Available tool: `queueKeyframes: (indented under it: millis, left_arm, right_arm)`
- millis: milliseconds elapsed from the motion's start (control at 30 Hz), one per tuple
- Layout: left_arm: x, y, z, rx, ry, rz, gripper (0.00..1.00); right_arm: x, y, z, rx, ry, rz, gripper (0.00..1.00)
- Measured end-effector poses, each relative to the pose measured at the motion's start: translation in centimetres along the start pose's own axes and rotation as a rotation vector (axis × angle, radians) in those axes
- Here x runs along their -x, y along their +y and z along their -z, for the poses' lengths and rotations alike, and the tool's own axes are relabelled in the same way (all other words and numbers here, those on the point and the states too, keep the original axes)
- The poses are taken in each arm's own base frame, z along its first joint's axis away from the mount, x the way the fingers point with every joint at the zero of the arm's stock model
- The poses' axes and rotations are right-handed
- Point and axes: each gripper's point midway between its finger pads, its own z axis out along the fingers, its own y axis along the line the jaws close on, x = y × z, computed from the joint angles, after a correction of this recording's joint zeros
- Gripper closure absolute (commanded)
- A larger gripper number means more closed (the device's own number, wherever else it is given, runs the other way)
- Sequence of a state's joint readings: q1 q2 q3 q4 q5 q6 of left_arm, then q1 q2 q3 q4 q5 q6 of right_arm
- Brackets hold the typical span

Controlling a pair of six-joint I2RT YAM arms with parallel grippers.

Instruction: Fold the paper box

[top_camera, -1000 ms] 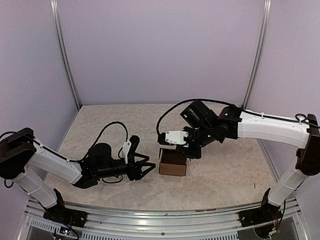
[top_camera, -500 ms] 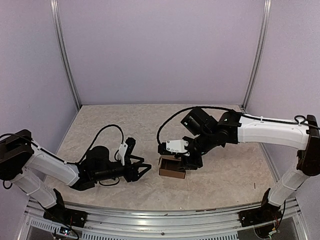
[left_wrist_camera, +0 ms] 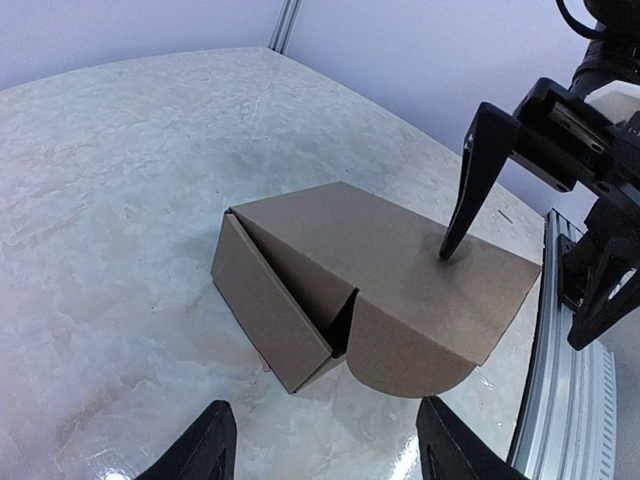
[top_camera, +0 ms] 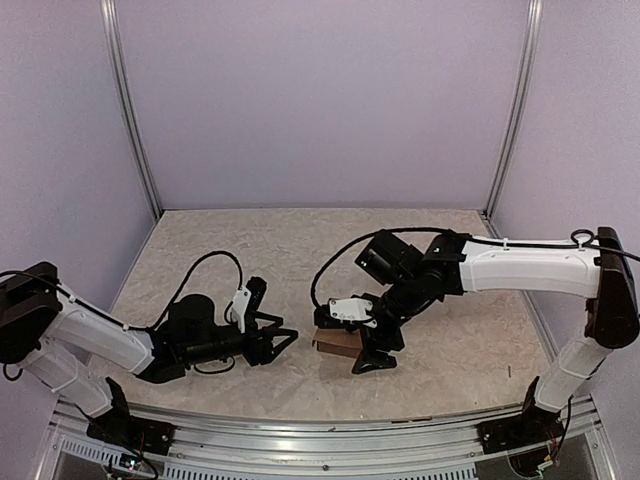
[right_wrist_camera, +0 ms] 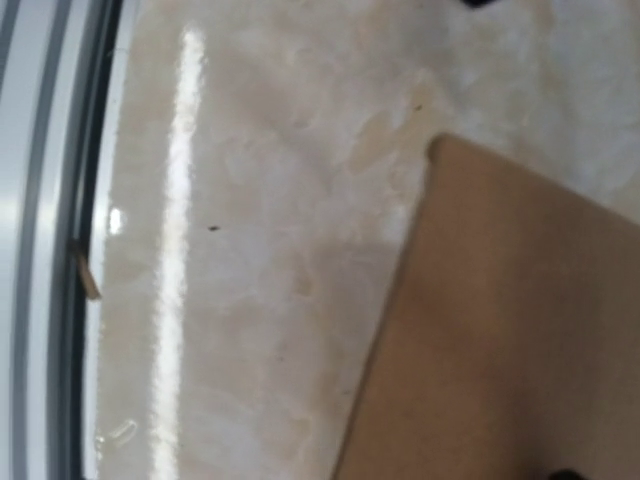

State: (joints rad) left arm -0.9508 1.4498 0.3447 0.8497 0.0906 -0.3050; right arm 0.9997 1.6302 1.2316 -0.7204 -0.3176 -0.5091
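Observation:
The paper box (top_camera: 336,343) is a small brown cardboard box on the table between the arms. In the left wrist view the paper box (left_wrist_camera: 350,260) has its lid lying down and a rounded tab (left_wrist_camera: 410,350) hanging loose over the near side. My right gripper (top_camera: 366,346) is open over the box. One of its fingers (left_wrist_camera: 478,170) rests its tip on the lid and the other hangs past the box's right edge. My left gripper (top_camera: 281,339) is open and empty, just left of the box and apart from it. The right wrist view shows the lid (right_wrist_camera: 510,330), table and aluminium rail.
The aluminium rail (top_camera: 320,425) runs along the near table edge, close in front of the right gripper, and shows as the rail (right_wrist_camera: 40,250) in the right wrist view. Purple walls enclose the marbled table (top_camera: 427,226).
My right gripper has opened from nearly shut and moved down and nearer over the box, and the lid now lies lower. The left arm has drawn back slightly to the left.

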Motion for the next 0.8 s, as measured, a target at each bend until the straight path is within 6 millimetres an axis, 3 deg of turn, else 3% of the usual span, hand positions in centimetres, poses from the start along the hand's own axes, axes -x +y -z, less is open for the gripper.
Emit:
queueKeyframes:
  millis: [133, 333, 600, 800]
  left_arm:
    - [0.1, 0.1, 0.1, 0.005, -0.003, 0.000, 0.39]
    - [0.3, 0.5, -0.6, 0.034, -0.002, 0.001, 0.39]
    - [3.1, -0.2, -6.2, 0.009, -0.002, 0.005, 0.39]
    - [1.2, 0.1, -9.9, 0.001, 0.096, 0.011, 0.41]
  right_arm:
    - [-0.5, 0.3, -0.5, 0.015, 0.007, -0.005, 0.00]
    - [-2.6, 0.9, -2.8, 0.047, 0.051, -0.025, 0.00]
    - [-2.3, 0.4, -3.4, 0.029, 0.029, -0.017, 0.00]
    - [-2.3, 0.5, -2.5, 0.019, 0.027, -0.015, 0.00]
